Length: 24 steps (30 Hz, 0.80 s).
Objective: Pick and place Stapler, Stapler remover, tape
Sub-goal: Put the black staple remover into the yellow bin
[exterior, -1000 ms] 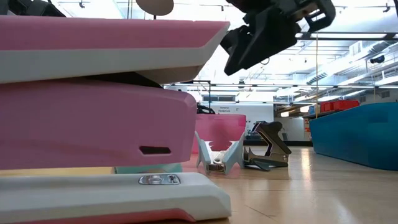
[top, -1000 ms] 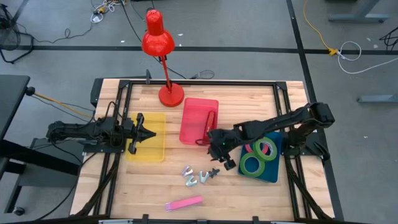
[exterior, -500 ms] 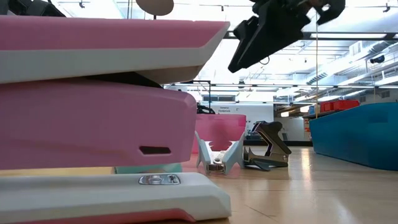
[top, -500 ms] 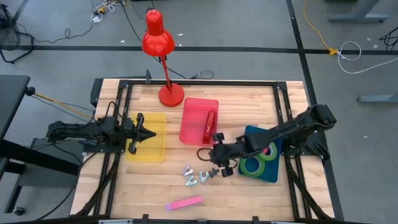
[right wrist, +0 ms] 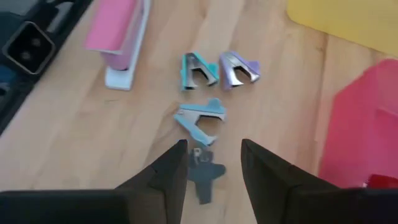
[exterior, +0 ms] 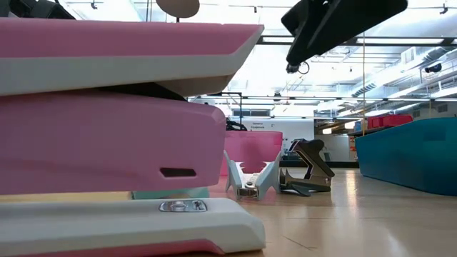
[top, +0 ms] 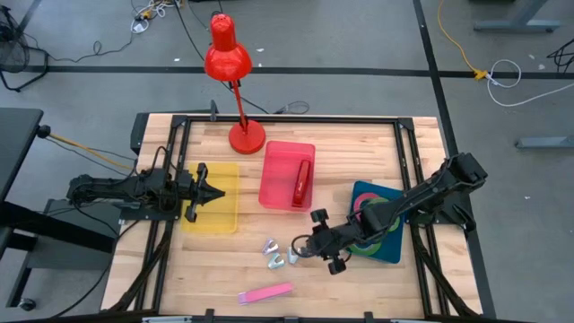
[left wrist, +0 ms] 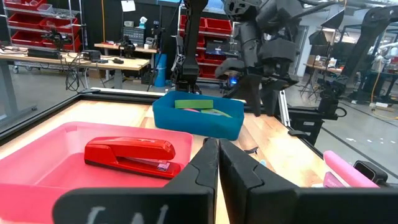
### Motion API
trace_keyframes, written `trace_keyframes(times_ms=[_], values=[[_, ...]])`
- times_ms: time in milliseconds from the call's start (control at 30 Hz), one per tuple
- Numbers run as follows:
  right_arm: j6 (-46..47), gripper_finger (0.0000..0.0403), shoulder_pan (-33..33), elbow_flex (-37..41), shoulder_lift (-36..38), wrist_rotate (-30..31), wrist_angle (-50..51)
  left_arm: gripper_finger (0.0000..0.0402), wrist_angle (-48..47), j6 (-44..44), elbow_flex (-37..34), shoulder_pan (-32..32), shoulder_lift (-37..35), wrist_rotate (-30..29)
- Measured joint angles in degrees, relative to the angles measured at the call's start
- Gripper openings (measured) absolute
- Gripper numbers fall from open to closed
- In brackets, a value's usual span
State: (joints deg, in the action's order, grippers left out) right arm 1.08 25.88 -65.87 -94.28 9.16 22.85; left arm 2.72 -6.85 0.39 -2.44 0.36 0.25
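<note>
Staple removers [right wrist: 200, 119]: small metal claws on wood | right gripper [right wrist: 213, 167] jaws part open, above | left gripper [left wrist: 217, 163] jaws closed

The table [top: 359, 144] is pale, smooth wood; the red stapler [left wrist: 132, 157] looks glossy plastic. Staple removers [right wrist: 238, 68] show shiny metal jaws; bins [top: 280, 170] look translucent plastic.

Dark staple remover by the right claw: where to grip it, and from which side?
Probably from straight above, pinching the dark staple remover across its narrow body. It lies on bare wood, right up against a light blue remover, and the open right claw is lined up over it. Left claw waits over the yellow tray.
</note>
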Motion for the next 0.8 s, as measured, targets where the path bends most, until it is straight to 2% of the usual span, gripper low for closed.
trace_keyframes(times_ms=[400, 600, 800], values=[[7.6, 0.0149, 3.6, 0.0, 0.0, 0.5, -1.4, 0.0018, 0.0, 0.0, 0.0, 0.0, 0.0, 0.0], [7.5, 0.0149, 5.5, 0.0, 0.0, 3.2, -1.7, 0.0018, 0.0, 0.0, 0.0, 0.0, 0.0, 0.0], [6.1, 0.0149, 5.8, 0.0, -0.1, 3.4, -4.2, 0.0018, 0.0, 0.0, 0.0, 0.0, 0.0, 0.0]])
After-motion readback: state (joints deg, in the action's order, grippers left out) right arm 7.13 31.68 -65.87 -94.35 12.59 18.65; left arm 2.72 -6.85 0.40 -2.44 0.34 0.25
